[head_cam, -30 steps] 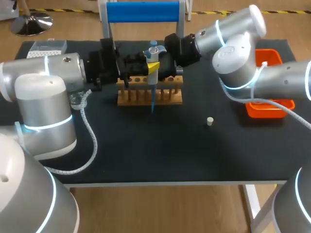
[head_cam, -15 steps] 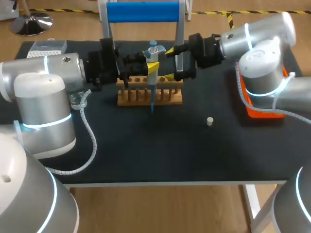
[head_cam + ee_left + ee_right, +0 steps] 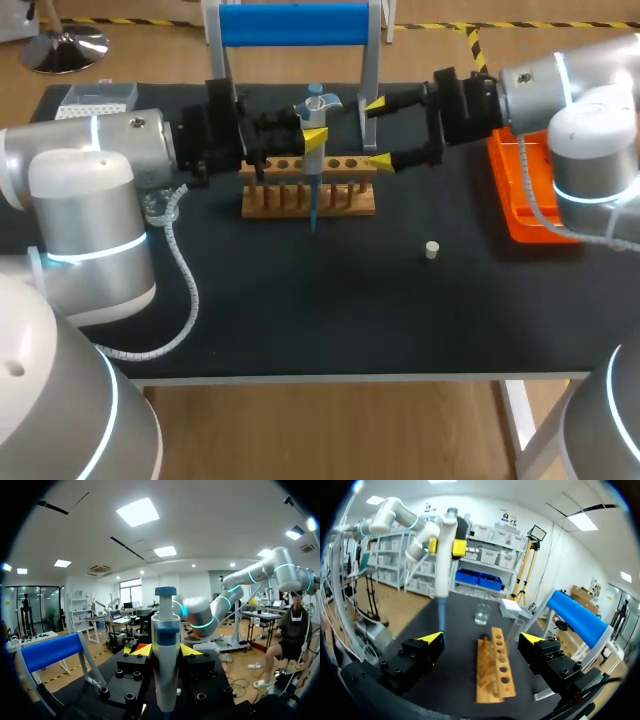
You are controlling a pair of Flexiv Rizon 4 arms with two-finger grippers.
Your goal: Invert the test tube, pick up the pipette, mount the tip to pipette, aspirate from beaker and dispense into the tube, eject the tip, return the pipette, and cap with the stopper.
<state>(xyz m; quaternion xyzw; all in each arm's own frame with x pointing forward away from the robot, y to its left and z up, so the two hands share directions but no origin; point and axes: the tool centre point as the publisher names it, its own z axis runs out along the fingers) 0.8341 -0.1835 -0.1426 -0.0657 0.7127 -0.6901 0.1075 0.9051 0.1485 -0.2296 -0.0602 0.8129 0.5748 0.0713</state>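
In the left tool [image 3: 312,136], arm level, an upright white-and-blue plastic pipette [image 3: 316,104] is pinched, slim tip near wooden rack [image 3: 345,198]; right tool [image 3: 378,132] just beside it, horizontal, yellow tips spread.

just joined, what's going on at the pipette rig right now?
The left jaws are shut on the pipette, held upright with a blue tip mounted, hanging by the wooden rack. The right jaws are open and empty, off the rack's right end. The stopper lies loose on the table, so capping is not yet done. The beaker stands past the rack's far end.
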